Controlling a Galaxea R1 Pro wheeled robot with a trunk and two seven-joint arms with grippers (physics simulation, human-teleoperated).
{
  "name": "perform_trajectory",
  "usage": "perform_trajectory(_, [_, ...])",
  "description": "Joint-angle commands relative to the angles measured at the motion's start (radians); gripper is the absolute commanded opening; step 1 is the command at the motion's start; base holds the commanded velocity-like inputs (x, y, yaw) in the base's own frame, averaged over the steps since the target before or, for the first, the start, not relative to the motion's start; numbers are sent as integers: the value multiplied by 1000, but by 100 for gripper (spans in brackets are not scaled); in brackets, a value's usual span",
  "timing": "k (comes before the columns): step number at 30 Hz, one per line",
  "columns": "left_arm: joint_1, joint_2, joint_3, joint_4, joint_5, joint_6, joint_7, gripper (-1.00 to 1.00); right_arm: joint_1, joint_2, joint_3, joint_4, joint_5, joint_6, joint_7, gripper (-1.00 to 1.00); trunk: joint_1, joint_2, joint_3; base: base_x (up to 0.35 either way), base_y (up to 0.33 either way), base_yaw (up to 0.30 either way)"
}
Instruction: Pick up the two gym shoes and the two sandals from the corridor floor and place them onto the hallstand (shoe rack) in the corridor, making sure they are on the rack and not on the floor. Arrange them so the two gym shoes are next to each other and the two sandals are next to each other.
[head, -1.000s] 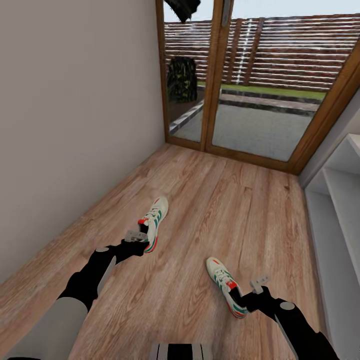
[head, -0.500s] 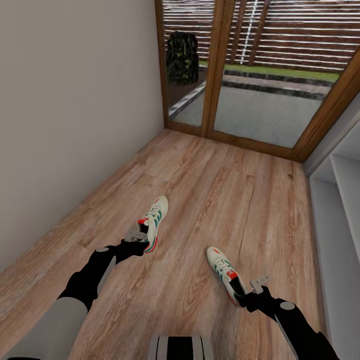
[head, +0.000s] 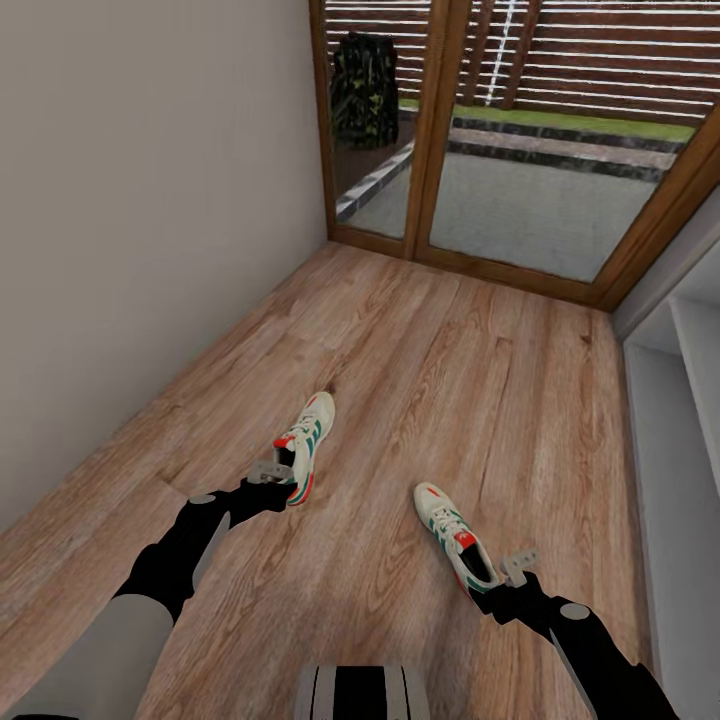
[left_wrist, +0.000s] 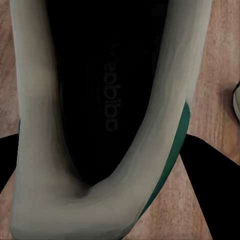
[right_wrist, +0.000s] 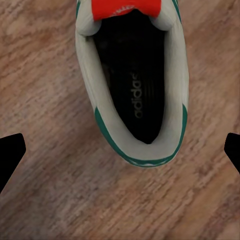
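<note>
While only the right shoe lies on the floor (head: 420, 400) and the left is held up by the left gripper, with an arm at each heel, the risks read as follows, left to right. Left gripper (head: 268, 474): at the heel of the left shoe (head: 306, 445); the wrist view shows dark fingers (left_wrist: 210, 175) on either side of the heel collar, holding the shoe. Likely fault: a grip on the soft, yielding collar alone could let the shoe tip toe-down or slip free while held up. Right gripper (head: 505, 580): spread wide, its fingertips (right_wrist: 11, 155) well apart on both sides of the right shoe (head: 452, 545), nothing held; likely fault: closing off-centre would shove the shoe along the smooth planks instead of catching it. Rack (head: 680, 450): pale, flat-shelved, at the right edge; a shoe set near its lip could drop back to the floor. Materials: shoes cream-white, teal stripes, red-orange heel and tongue patches, white laces, dark insole, rounded padded collar (right_wrist: 140, 155). Floor: light brown wood-grain planks, matt. Left wall (head: 130, 200): plain beige. Far end: wood-framed glass doors (head: 470, 150).
</note>
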Motion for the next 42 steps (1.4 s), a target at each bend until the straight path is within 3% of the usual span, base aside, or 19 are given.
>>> perform_trajectory(1, [0, 3, -2, -2, 3, 6, -2, -100, 0, 1, -4, -2, 9, 4, 8, 100, 0, 0, -1, 0, 0, 0])
perform_trajectory(19, [4, 9, 3, -1, 4, 6, -2, -100, 0, 1, -4, -4, 9, 4, 7, 100, 0, 0, -1, 0, 0, 0])
perform_trajectory(29, [0, 5, 4, -2, 4, 6, -2, -100, 0, 1, -5, -5, 9, 4, 7, 100, 4, -3, -48, 0, 0, 0])
perform_trajectory(42, [4, 4, 0, -2, 3, 6, -2, -100, 0, 0, -6, -5, 9, 4, 6, 100, 4, -3, -59, 0, 0, 0])
